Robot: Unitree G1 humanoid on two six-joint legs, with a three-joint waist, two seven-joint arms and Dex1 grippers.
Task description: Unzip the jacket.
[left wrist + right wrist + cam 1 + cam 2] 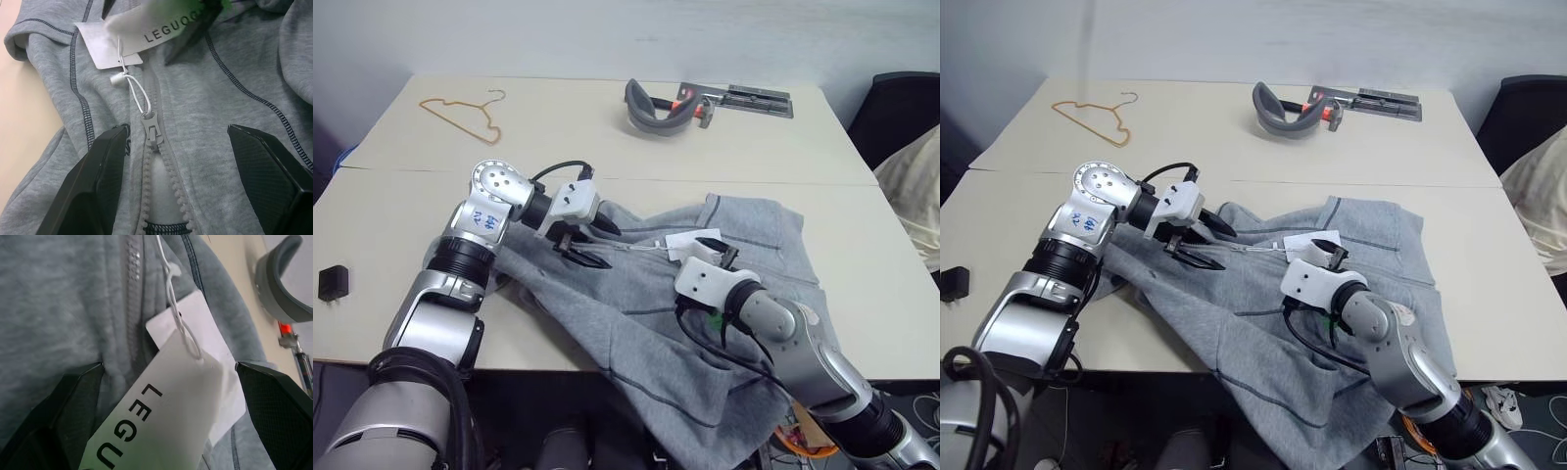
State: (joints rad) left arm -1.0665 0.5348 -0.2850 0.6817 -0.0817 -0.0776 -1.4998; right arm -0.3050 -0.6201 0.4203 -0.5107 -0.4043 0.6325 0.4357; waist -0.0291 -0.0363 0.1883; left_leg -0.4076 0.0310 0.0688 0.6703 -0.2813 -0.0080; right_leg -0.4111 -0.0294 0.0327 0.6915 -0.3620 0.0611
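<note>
Fleece on that light grey hooded jacket (705, 294) sprawled over the beige table's (607, 137) front edge looks floppy and light — I'd pinch the small pale zipper pull (152, 131) sitting between the left gripper's (585, 243) part-open fingers — right gripper (717, 250) gapes empty over the white hang tag (181, 396).

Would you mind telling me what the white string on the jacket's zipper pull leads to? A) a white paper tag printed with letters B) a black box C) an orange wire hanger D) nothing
A: in the left wrist view the string runs from the zipper pull on the jacket up to the white paper tag, printed LEGUO.
</note>
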